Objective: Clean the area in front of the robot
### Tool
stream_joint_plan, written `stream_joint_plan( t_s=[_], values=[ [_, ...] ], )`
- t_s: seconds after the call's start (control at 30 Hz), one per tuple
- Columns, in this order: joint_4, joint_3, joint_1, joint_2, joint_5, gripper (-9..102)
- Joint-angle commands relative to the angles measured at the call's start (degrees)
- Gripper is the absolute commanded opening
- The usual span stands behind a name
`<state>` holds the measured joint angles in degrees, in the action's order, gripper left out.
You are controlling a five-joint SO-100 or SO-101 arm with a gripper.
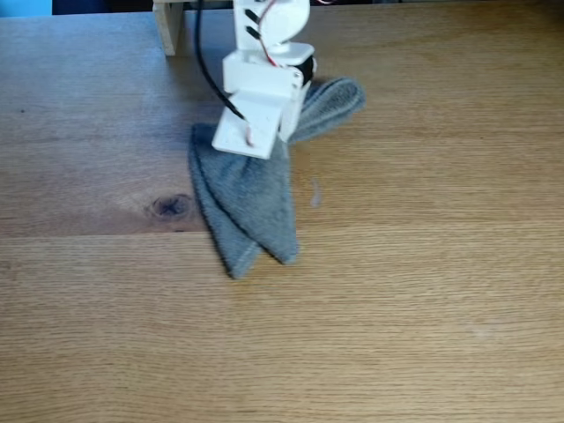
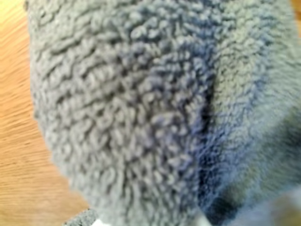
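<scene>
Closest to my wrist camera is the folded grey terry cloth (image 2: 155, 113), its looped pile pressed right up against the lens and blurred, with a strip of the broad light-brown oak-grain worktop (image 2: 19, 155) showing along the left edge.

In the fixed view my white plastic hand (image 1: 251, 137) sits down on the upper part of that cloth (image 1: 251, 207), which lies flat on the worktop (image 1: 397, 317) in overlapping folds (two rounded ends point toward the camera, one lobe sticks out to the right behind me). My fingertips are hidden under my own body, so I cannot tell whether they are spread or pinching the cloth.

Left of the cloth is a dark knot (image 1: 170, 206) in the wood. Farther back, a black cable (image 1: 204, 62) hangs beside me, and a pale wooden post (image 1: 167, 25) stands at the far edge.
</scene>
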<state>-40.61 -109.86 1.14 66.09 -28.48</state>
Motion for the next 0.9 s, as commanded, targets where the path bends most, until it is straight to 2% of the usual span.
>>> stream_joint_plan(
  t_s=[0.0,0.23,0.53,0.87],
  values=[
    [4.7,0.9,2.5,-1.8,-0.7,0],
    [14.2,1.0,4.7,-10.0,-6.6,0],
    [17.8,1.7,13.0,-10.5,-12.4,0],
    [27.8,1.8,23.8,-8.3,-8.3,0]
  ],
)
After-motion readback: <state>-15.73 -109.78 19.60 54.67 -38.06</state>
